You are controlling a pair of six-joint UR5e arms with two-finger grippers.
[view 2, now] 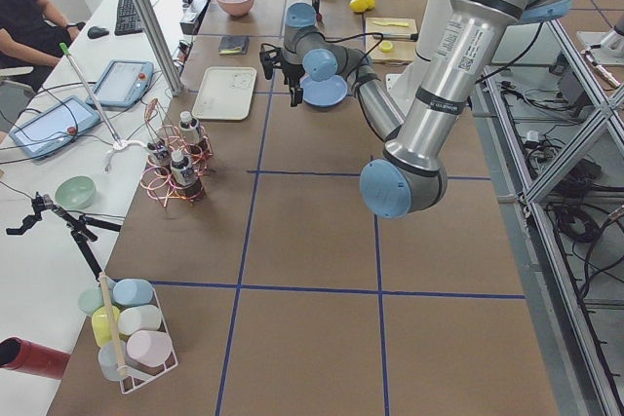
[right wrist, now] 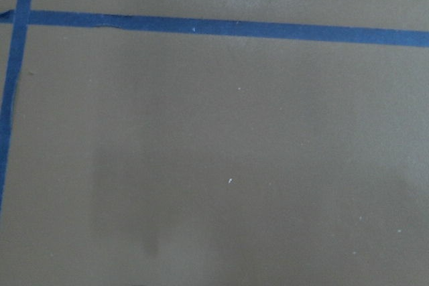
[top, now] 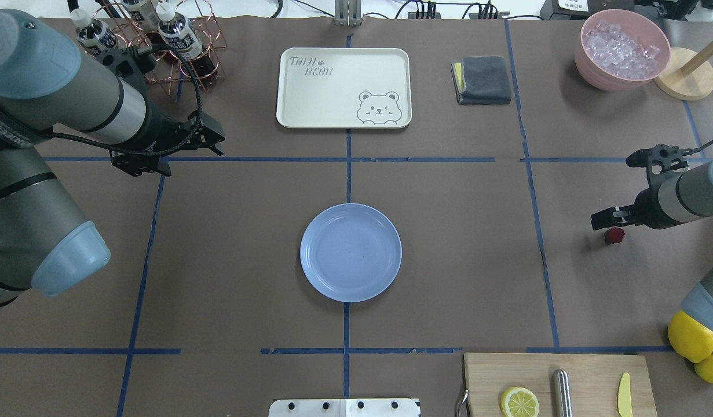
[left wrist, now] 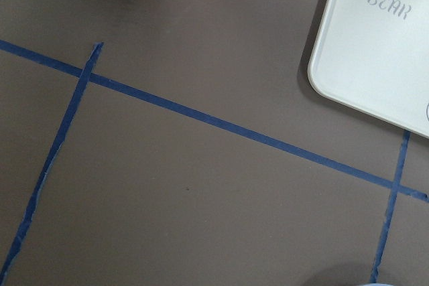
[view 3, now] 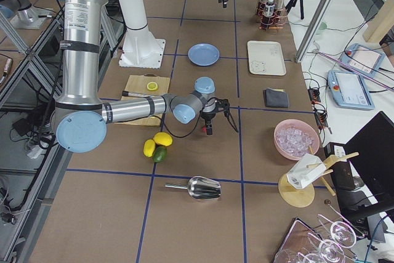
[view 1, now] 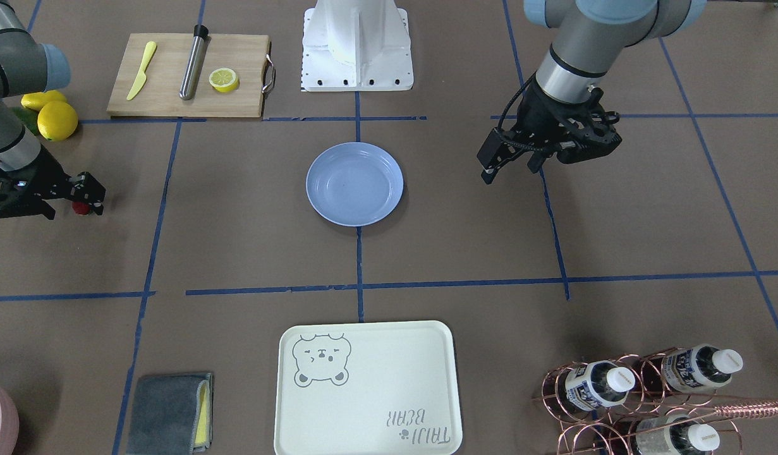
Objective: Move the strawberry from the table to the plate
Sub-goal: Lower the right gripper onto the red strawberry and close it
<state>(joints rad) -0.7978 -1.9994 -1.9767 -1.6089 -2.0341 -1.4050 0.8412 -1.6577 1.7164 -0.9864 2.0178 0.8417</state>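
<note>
A small dark-red strawberry (view 1: 80,207) (top: 614,236) lies on the brown table (top: 449,260), far out on my right side. My right gripper (view 1: 72,212) (top: 615,227) is down at the table around it. Its fingers stand apart, and the berry sits between them, close to the inner finger. The light-blue plate (view 1: 354,183) (top: 350,252) rests bare at the table's middle, well away from the berry. My left gripper (view 1: 509,175) (top: 191,156) hangs open above the table, holding nothing. The right wrist view shows only table and tape.
A cream bear tray (top: 343,87) and a folded grey cloth (top: 482,80) lie on the far side. A cutting board (top: 556,385) with a lemon half, whole lemons (top: 690,336), a pink ice bowl (top: 621,49) and a copper bottle rack (top: 159,35) stand around the edges.
</note>
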